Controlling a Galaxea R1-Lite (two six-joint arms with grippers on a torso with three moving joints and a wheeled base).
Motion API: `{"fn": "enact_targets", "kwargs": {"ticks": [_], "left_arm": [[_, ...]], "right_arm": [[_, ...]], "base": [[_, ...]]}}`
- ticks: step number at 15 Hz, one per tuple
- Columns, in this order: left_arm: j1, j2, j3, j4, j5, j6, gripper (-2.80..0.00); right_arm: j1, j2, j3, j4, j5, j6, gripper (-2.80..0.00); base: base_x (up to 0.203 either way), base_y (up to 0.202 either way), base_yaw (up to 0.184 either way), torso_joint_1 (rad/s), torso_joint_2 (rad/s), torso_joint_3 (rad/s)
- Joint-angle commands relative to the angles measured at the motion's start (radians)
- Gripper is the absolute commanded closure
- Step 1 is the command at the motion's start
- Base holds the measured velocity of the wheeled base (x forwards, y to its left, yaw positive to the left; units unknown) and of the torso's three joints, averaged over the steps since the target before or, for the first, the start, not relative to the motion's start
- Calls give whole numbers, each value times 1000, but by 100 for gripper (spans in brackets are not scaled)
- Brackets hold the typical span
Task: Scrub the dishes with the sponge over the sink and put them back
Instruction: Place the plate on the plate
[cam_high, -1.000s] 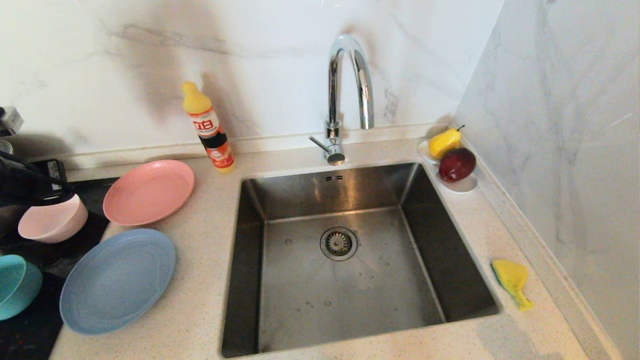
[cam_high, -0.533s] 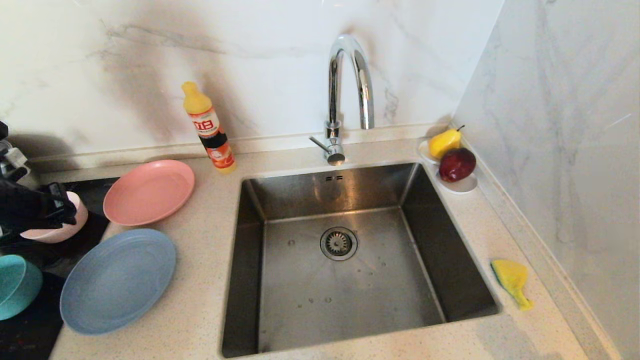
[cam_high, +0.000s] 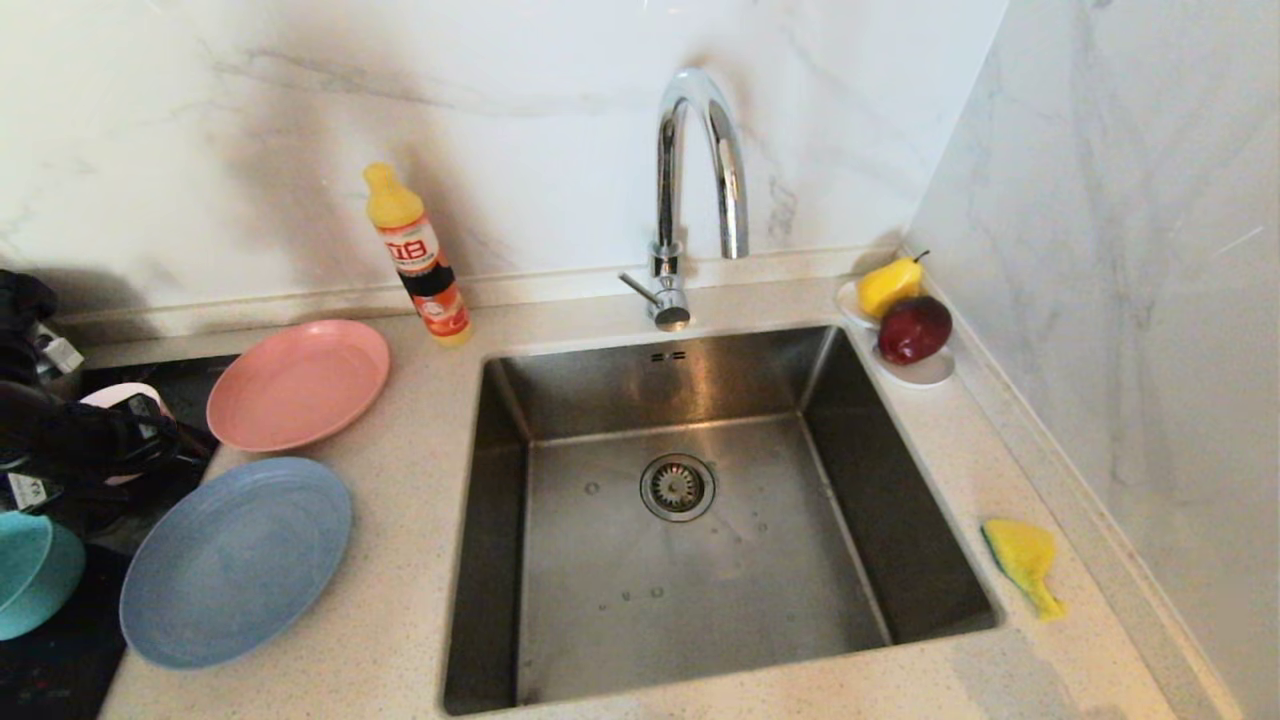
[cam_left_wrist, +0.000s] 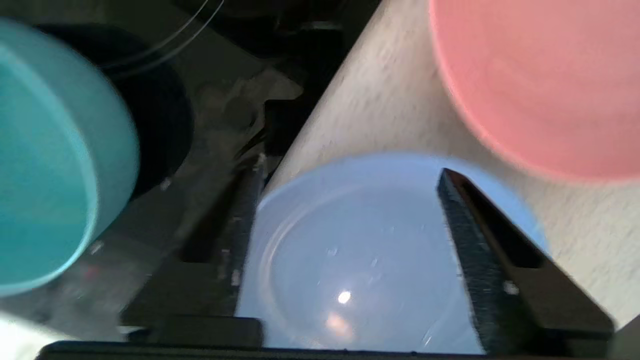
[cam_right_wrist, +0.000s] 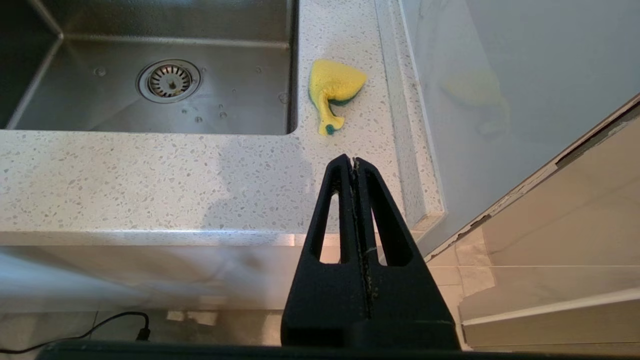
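A: Where's your left gripper (cam_left_wrist: 345, 210)?

B: Spread wide, holding nothing, above the light blue plate (cam_high: 236, 560) on the left counter.

A: Then bracket one rim edge squarely before you close; sponge (cam_high: 1022, 560) waits far right.

Two plates (cam_high: 297, 383), two bowls (cam_high: 35, 570) (one sponge (cam_high: 1022, 553)).

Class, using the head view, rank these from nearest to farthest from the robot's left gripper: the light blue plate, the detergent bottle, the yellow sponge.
From the left gripper:
1. Light blue plastic plate, beside it on the counter's left.
2. Yellow-capped orange detergent bottle, standing at the back wall.
3. Yellow sponge, far right of the steel sink.
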Motion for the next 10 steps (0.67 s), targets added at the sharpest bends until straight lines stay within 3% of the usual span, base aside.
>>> {"fn": "enact_targets", "kwargs": {"ticks": [1, 8, 10], "left_arm": [[0, 25, 8, -23, -16, -10, -280], [0, 80, 17, -114, -45, -64, -280], [-1, 83, 11, -117, -83, -79, -280]], "right_arm": [[0, 0, 0, 0, 0, -1, 0], [0, 1, 0, 0, 0, -1, 0], [0, 0, 0, 0, 0, -1, 0]], "base": [[0, 0, 0, 0, 0, 0], [0, 0, 0, 0, 0, 0], [0, 0, 0, 0, 0, 0]]}}
